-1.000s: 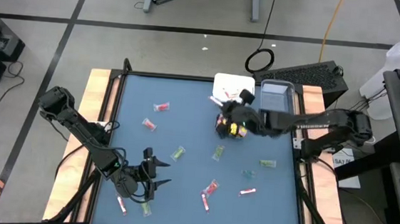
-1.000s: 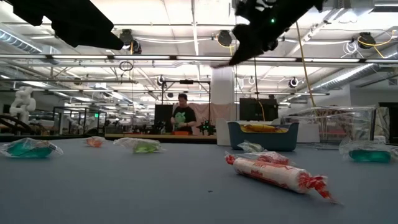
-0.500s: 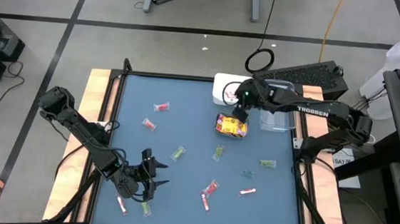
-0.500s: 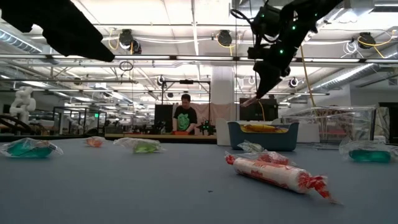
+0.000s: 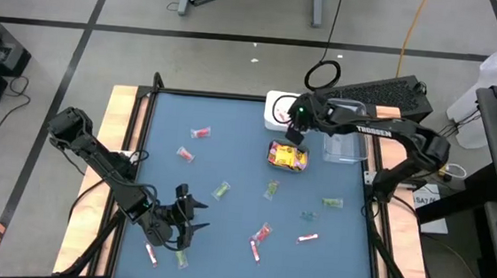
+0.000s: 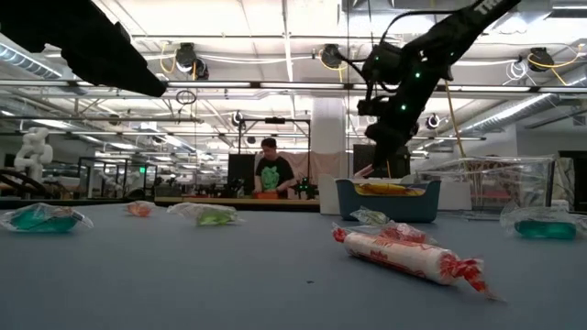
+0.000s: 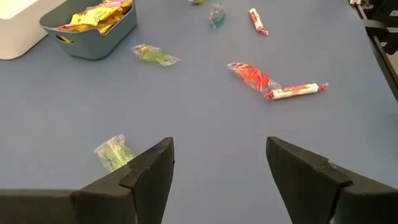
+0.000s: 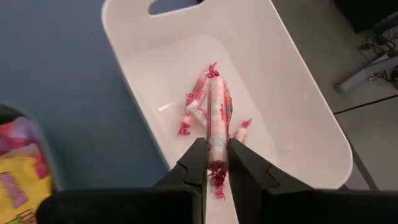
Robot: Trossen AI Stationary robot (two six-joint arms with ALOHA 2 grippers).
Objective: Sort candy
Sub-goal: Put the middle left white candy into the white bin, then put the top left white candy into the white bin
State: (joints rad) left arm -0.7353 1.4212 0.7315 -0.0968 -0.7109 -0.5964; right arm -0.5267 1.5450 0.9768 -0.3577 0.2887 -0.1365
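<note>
The right hand [image 8: 211, 163], clamping a pink-white stick [image 8: 217, 112], is hovering over the white bin [image 8: 292, 106] at upper centre; releasing off-centre risks bouncing it out.

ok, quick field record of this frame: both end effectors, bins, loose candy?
right end effector: shut on a pink-white candy stick, above the white bin
white bin contents: a few pink-white sticks
left end effector: open, empty, low over the table's near left part
teal bin: holds yellow packets
clear bin: right of the white bin, contents not clear
loose candy: red, green and pink-white pieces scattered on the blue table
</note>
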